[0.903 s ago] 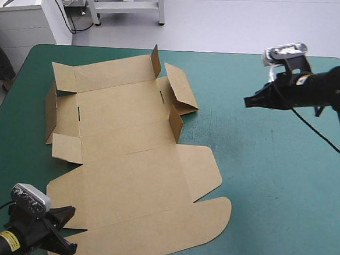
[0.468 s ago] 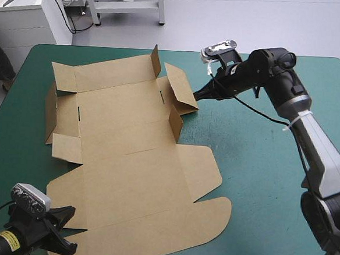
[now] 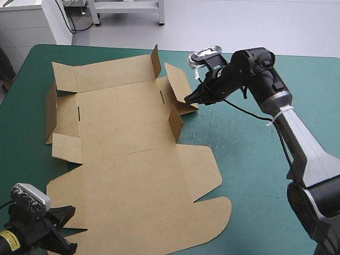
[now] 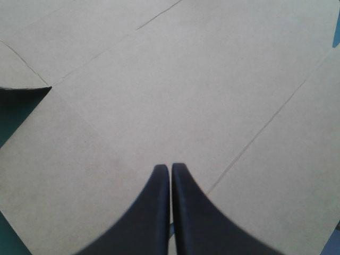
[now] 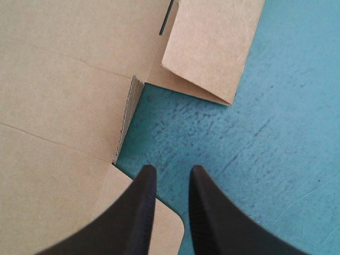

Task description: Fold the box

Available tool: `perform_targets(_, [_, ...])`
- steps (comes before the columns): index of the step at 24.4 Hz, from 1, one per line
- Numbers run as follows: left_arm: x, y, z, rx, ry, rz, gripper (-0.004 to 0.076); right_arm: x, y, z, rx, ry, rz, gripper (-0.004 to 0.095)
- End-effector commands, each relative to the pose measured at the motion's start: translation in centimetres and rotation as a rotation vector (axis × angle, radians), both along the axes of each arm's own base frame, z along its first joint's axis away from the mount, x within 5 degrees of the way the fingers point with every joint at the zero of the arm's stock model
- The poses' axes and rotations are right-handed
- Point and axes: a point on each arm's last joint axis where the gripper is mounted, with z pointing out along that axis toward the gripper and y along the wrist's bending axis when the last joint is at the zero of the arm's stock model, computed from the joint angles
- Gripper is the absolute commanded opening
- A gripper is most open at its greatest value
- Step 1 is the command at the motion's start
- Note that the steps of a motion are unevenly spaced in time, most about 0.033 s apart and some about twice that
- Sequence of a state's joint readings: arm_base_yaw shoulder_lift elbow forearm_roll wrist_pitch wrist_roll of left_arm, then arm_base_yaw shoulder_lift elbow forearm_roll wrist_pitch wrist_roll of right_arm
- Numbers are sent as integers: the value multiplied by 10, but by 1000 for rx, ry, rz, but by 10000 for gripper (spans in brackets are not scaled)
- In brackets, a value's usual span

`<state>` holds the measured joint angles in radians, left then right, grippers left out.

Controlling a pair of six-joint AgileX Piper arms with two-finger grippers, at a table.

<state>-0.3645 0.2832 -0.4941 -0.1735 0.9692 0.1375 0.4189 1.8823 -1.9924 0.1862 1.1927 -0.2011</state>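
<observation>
The brown box (image 3: 128, 142) lies as a cut sheet on the teal-green cover, lid panel flat toward the near edge, far wall and small corner tabs partly raised. Its right side flap (image 3: 181, 93) is folded over on itself. My right gripper (image 3: 188, 99) hovers just off that flap, fingers a narrow gap apart with only cover between them. In the right wrist view this gripper (image 5: 171, 172) is over the cover, with the flap (image 5: 212, 48) and an upright tab (image 5: 127, 119) ahead. My left gripper (image 3: 71, 234) sits at the lid's near-left corner, shut (image 4: 170, 167), with board (image 4: 186, 79) ahead.
Teal-green cover (image 3: 271, 181) shows to the right of the box, up to the table's right edge. My right arm (image 3: 287, 118) stretches across that side from the near right. A white cabinet (image 3: 26, 18) stands beyond the far-left corner.
My right arm has swung left from the far-right part of the table to the box's right side flap. The left gripper and the box have not moved.
</observation>
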Motion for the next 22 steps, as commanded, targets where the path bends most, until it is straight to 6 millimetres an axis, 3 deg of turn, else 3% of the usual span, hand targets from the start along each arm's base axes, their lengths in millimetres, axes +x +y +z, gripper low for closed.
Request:
perform_targets(1, [3,-2,12,-47,-61,4,-8,-5,-2,18,26,-56,-1,371])
perform_targets(6, [3,-2,12,-47,-62,5,-8,6,13,-5,88,28,47,495])
perform_targets(16, [3,-2,12,-47,-62,5,-8,36,35,-55,172,88,69,496])
perform_targets(22, [3,-2,12,-47,-62,5,-8,44,43,-67,222,81,97,496])
